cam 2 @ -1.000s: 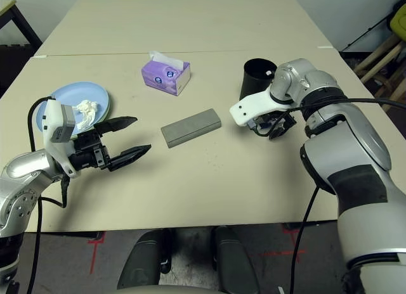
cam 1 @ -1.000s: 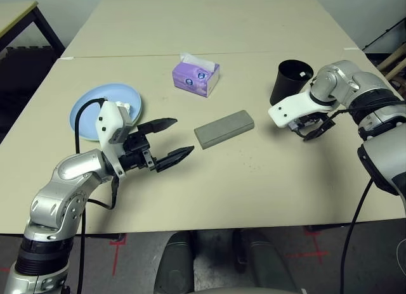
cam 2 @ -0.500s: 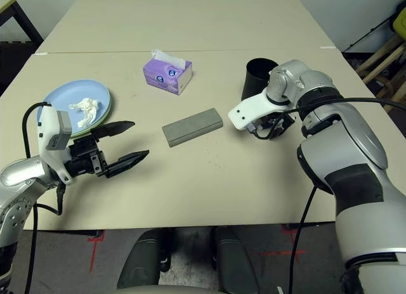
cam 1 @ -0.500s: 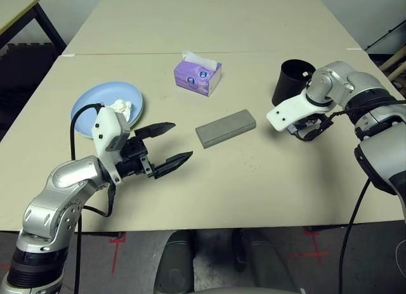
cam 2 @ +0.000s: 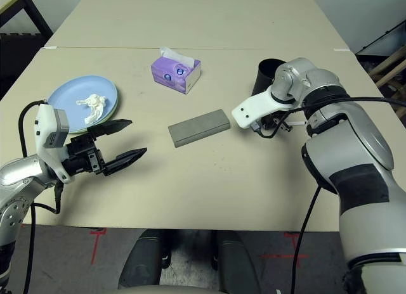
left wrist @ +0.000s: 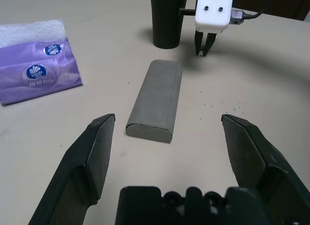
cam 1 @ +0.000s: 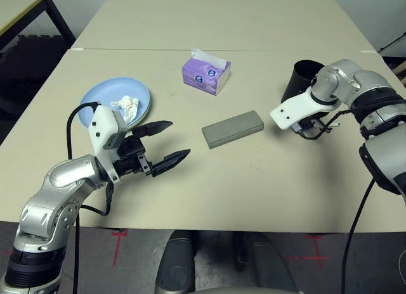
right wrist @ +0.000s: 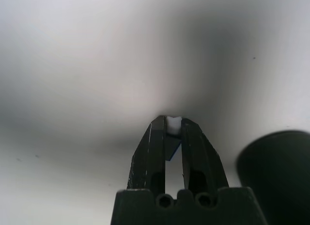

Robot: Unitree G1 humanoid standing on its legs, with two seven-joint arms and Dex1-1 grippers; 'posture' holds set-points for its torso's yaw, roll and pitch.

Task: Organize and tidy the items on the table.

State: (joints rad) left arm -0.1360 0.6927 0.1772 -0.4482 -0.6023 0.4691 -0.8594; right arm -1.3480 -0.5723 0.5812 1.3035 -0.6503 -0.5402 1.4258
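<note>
A thin white pen [right wrist: 173, 122] is pinched between the right gripper's [right wrist: 170, 124] clenched fingers, just beside the black tumbler [cam 2: 267, 78]. Left of the tumbler lies the grey case [cam 1: 232, 128]; farther left, the left gripper [cam 1: 166, 142] hovers spread wide.

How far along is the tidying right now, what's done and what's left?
Done, it seems: the crumpled white tissue lies on the light blue round plate. In hand: the right pincer, beside the black tumbler, is shut on a small white piece, possibly a pen. Left: the grey oblong glasses case and purple tissue box lie loose; the left pincer hovers open facing the case.
</note>
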